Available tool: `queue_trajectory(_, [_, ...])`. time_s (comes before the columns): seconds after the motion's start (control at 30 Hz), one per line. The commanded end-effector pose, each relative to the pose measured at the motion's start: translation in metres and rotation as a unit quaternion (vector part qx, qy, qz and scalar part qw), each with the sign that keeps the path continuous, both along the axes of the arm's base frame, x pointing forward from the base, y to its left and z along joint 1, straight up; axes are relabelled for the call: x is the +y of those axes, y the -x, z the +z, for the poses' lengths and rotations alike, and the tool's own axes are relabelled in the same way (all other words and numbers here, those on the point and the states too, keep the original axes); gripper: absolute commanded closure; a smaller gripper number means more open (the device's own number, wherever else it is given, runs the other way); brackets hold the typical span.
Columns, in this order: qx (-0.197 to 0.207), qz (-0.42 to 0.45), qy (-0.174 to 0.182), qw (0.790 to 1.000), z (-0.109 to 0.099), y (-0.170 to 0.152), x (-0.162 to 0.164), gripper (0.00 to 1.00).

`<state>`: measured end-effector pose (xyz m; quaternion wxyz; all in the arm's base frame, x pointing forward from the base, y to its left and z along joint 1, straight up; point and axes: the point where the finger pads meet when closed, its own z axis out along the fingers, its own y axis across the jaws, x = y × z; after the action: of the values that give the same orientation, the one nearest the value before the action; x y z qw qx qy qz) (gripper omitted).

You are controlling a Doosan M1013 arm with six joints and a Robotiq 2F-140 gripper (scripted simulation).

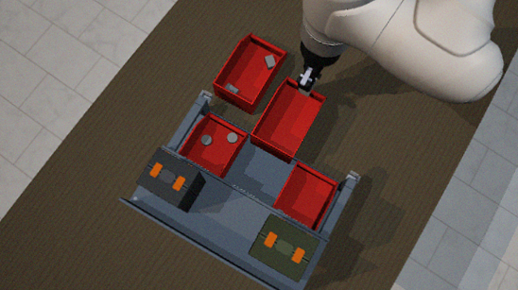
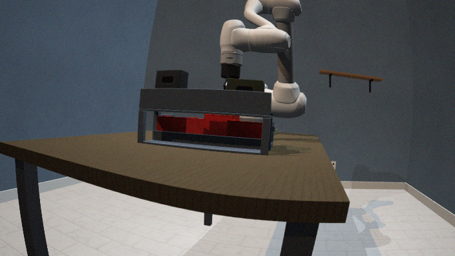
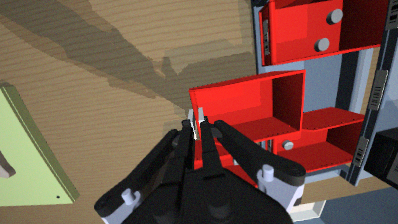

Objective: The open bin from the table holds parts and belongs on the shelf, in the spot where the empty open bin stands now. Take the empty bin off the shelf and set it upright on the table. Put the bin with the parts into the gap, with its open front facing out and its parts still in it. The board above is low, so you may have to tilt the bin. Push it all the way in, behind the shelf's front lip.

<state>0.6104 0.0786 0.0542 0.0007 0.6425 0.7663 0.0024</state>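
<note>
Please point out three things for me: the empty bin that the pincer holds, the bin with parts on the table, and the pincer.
empty bin (image 1: 282, 119), top view, inner floor.
bin with parts (image 1: 245, 75), top view, bare inner floor.
pincer (image 3: 196, 121), wrist view, midway between its fingertips.

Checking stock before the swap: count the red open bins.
4. One red open bin with parts on the table; one empty held by the gripper; two in the grey shelf, left and right.
</note>
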Motion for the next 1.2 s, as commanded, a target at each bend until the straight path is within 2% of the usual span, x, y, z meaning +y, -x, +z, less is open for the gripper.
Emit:
queue_trajectory(0.0, [0.0,0.0,0.0,1.0,0.0,0.0,0.0,0.9])
queue_trajectory(0.47, [0.0,0.0,0.0,1.0,0.0,0.003,0.0,0.9])
queue_trajectory(1.17, [0.0,0.0,0.0,1.0,0.0,0.028,-0.005,0.9])
